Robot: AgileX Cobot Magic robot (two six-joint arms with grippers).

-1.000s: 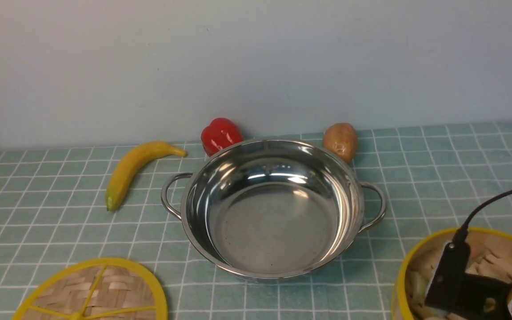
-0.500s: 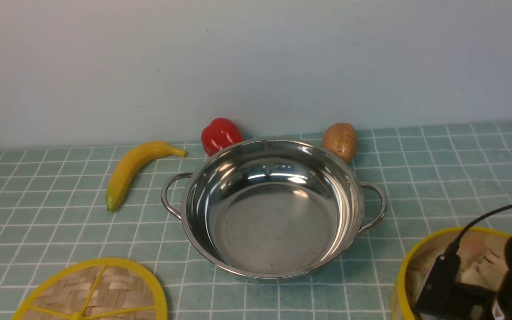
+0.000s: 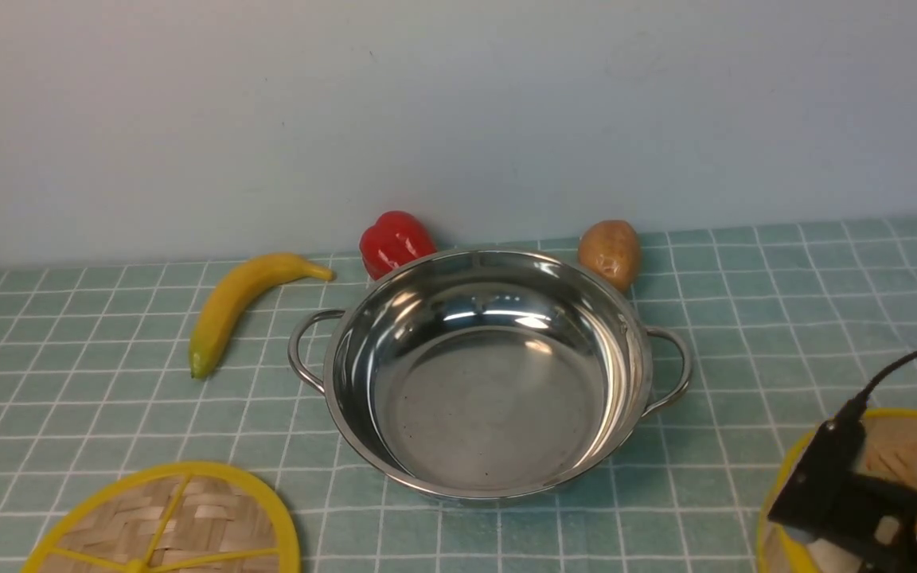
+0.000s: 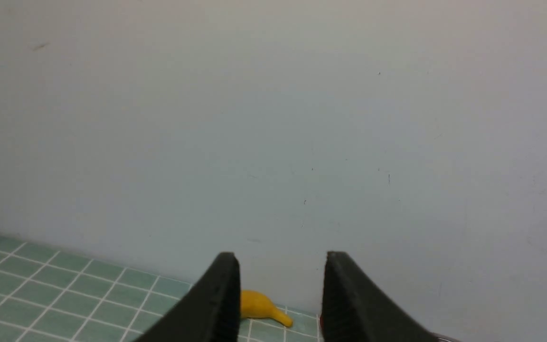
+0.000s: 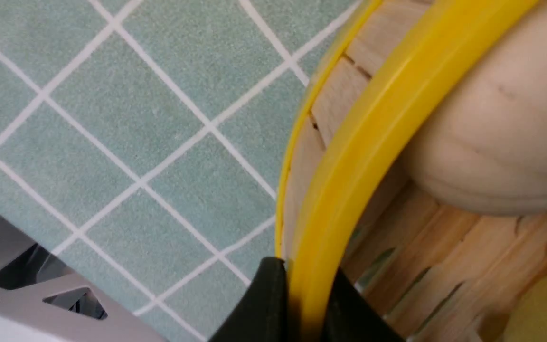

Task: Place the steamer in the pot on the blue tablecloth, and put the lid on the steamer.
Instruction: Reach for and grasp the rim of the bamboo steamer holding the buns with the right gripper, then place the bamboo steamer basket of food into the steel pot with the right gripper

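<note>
Here, R jaws clamped on steamer [image 5: 368, 142] rim, L jaws apart, empty

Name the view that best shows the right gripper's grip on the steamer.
Right wrist view: the right gripper pinches the steamer by its yellow rim. Front view: the arm hides the grip. Left wrist view shows neither.

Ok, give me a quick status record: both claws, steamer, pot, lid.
right claw: shut on the rim of the steamer, one finger on each side of its wall
left claw: open, nothing between its fingers
steamer: near right of the pot, outside it
pot: upright on the blue tablecloth, nothing inside
lid: flat on the cloth, near left, no claw on it
extras: banana, red pepper, potato
</note>
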